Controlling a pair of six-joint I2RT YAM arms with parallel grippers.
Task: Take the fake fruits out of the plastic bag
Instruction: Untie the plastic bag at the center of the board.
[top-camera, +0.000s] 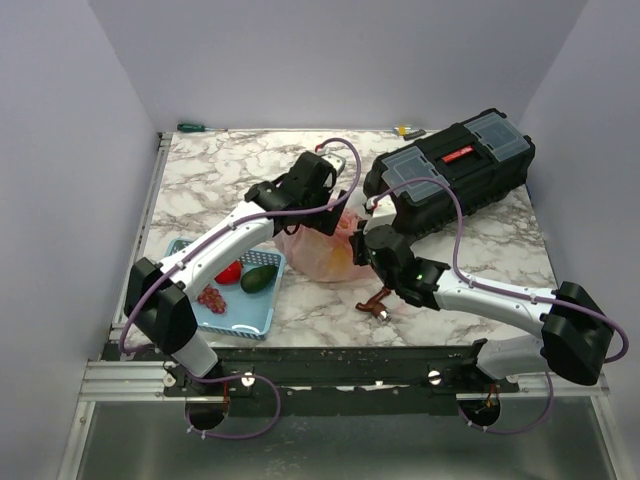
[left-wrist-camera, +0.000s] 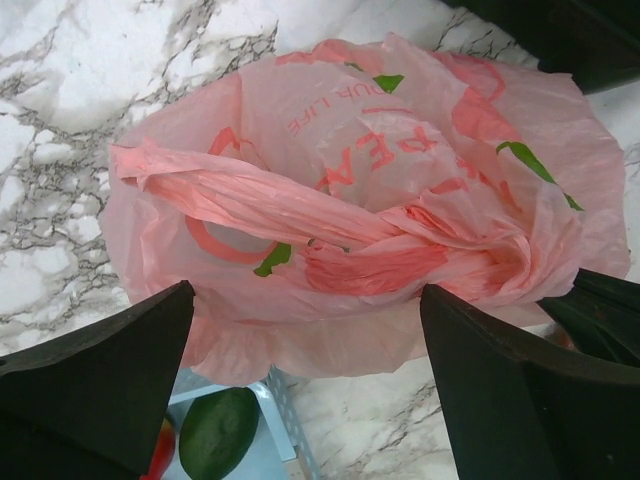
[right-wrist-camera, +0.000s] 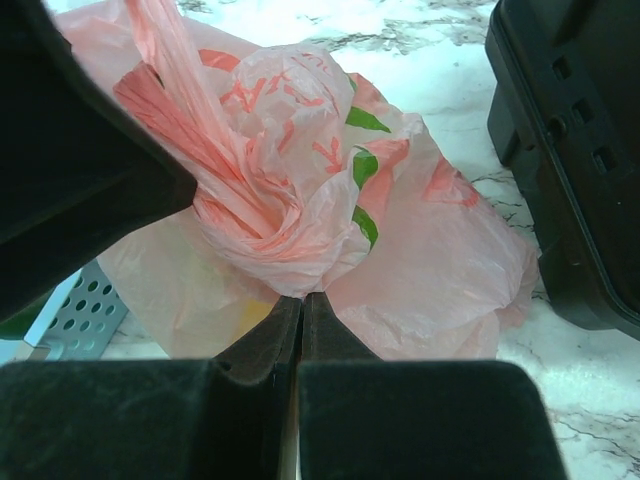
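Note:
The pink plastic bag (top-camera: 322, 252) lies bunched on the marble table, its handles twisted together on top (left-wrist-camera: 350, 240). A yellowish fruit shows faintly through the plastic (right-wrist-camera: 248, 318); the other fruits inside are hidden. One red fruit (top-camera: 228, 271) lies in the blue basket. My left gripper (top-camera: 335, 208) hangs open over the bag's top, its fingers wide apart (left-wrist-camera: 307, 300) on either side of the bag's near edge. My right gripper (top-camera: 363, 244) is shut, its tips (right-wrist-camera: 303, 297) pinching the plastic just under the twisted knot on the bag's right side.
A light blue slotted basket (top-camera: 255, 316) at the left holds a dark green avocado (top-camera: 259, 278) and purple grapes (top-camera: 210, 297). A black toolbox (top-camera: 450, 170) stands close behind the bag on the right. A small brown object (top-camera: 378, 303) lies near the front. A screwdriver (top-camera: 200, 127) lies at the back edge.

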